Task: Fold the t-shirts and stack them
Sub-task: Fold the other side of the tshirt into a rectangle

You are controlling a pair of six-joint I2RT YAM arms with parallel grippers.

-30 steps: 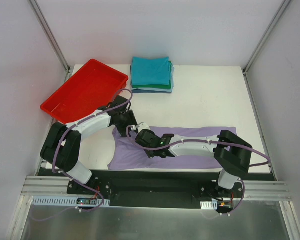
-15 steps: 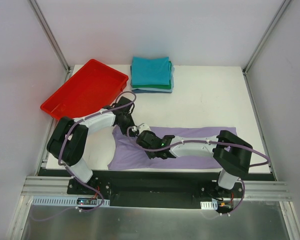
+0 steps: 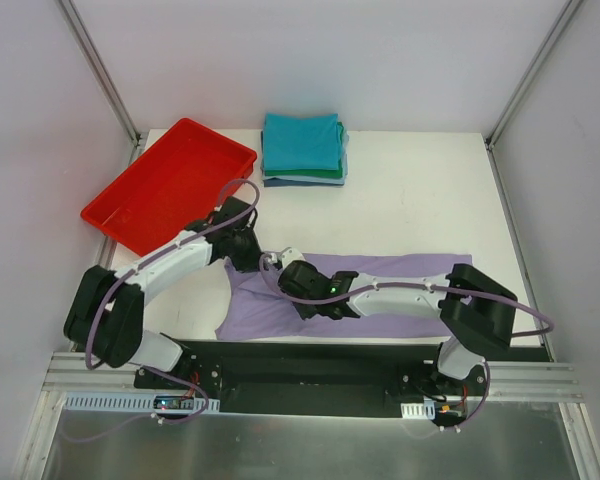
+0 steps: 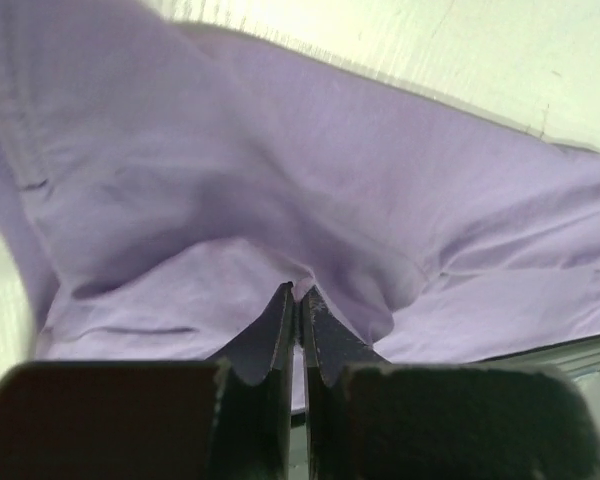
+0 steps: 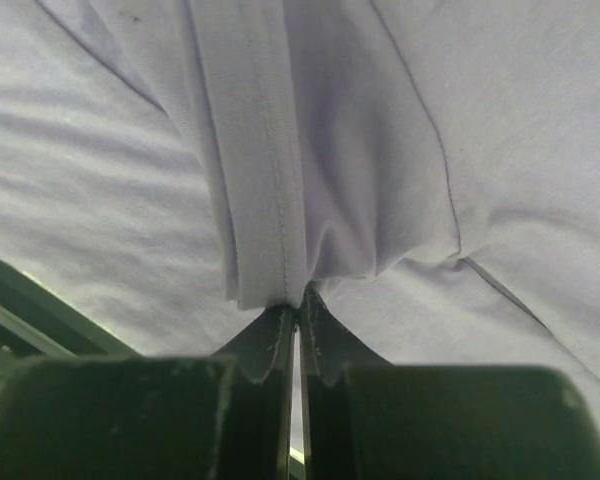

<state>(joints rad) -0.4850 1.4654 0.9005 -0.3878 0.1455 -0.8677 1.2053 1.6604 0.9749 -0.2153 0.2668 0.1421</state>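
Note:
A lavender-purple t-shirt [image 3: 255, 312] lies spread across the near part of the white table. My left gripper [image 3: 242, 252] is at its upper left corner, shut on a raised fold of the lavender cloth [image 4: 310, 180]; the jaws [image 4: 298, 292] meet with fabric pinched at their tips. My right gripper [image 3: 302, 298] reaches in from the right over the shirt's left half. It is shut on a stitched hem of the same shirt [image 5: 270, 150], which hangs bunched from the tips [image 5: 297, 305]. Folded t-shirts [image 3: 302, 148] are stacked at the back, teal on top.
A red plastic tray [image 3: 170, 182] sits tilted at the back left, close to the left arm. The right arm lies low over the lavender shirt. Bare white table [image 3: 420, 200] lies between the shirt and the stack. The black mounting rail runs along the near edge.
My left gripper has closed onto the lavender cloth, and its elbow has swung out to the left and nearer. The right gripper has held its grip and barely moved.

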